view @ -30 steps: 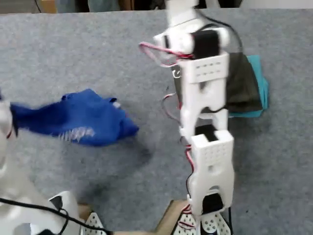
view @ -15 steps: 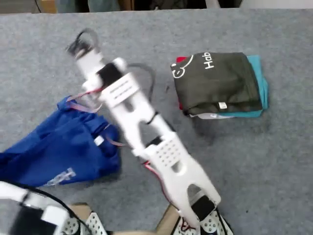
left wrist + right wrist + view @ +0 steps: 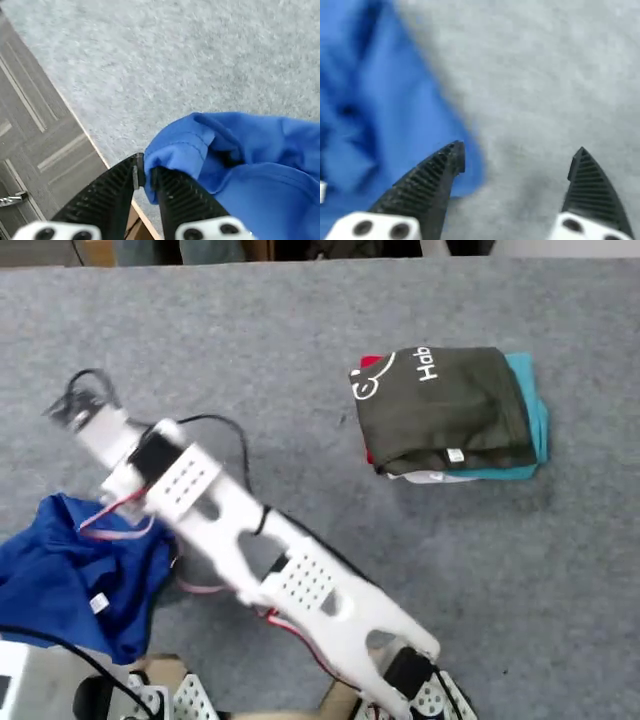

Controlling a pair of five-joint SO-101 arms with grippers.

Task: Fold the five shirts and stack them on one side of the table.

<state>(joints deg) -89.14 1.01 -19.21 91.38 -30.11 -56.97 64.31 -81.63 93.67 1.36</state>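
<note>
Blue shirt: your left claw is pinched tight on a fold of its edge, right at the table border. Your right claw gapes wide and grips nothing, one finger over the shirt's hem, the other over bare grey table. The shirt lies crumpled at the left near the arm bases. The folded stack sits well apart on the right.

High view: fixed overhead, faces down on grey felt-covered table. Left wrist view: close, over table's edge. Right wrist view: close above tabletop. All three share crumpled blue fabric shirt.
</note>
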